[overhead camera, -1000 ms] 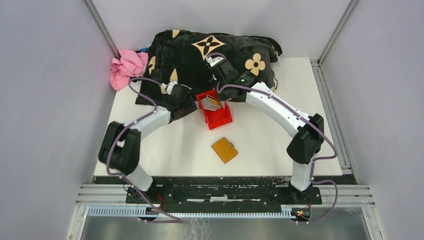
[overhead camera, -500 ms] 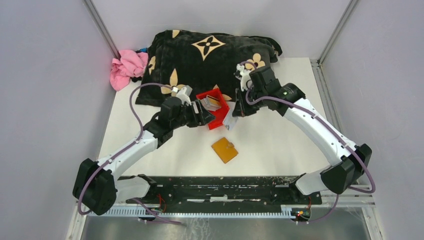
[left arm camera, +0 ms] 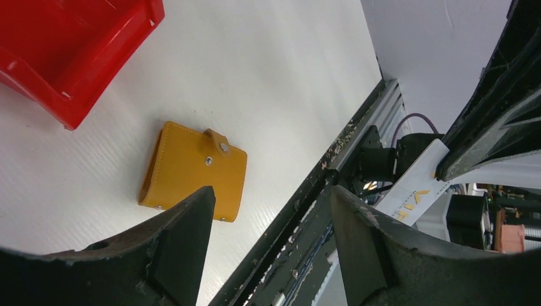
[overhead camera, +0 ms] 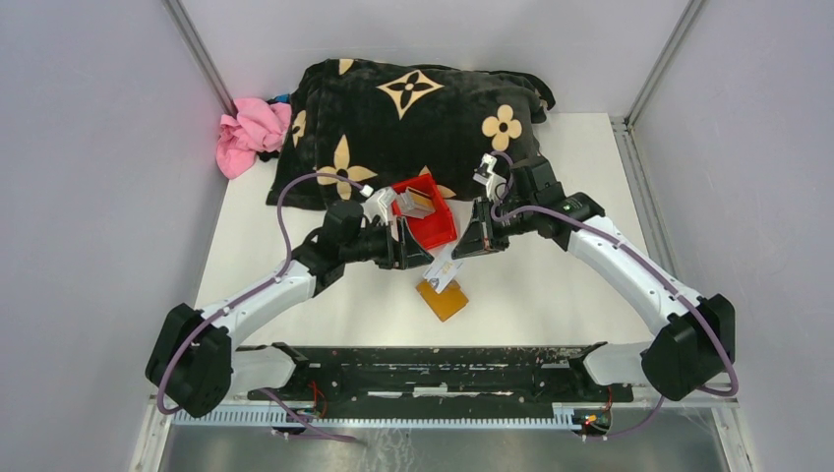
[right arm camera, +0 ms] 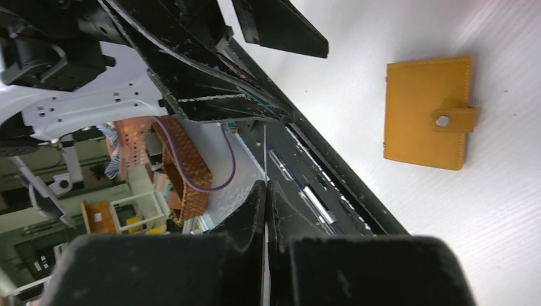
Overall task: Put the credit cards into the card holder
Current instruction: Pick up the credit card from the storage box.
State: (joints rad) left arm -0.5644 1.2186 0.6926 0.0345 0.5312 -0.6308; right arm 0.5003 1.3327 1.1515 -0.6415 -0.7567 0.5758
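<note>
One credit card out of red bin now, pinched in right gripper just above card holder at near centre; left gripper spread wide alongside. Means opening that first.

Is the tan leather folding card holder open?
No, the tan leather card holder lies folded flat on the table, its strap unsnapped.

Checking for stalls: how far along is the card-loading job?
Done: nothing loaded; tan leather card holder lies folded, strap unsnapped. In hand: right gripper pinches one white card near it; left gripper open. Left: open holder, insert this card plus the cards in the red plastic bin.
</note>
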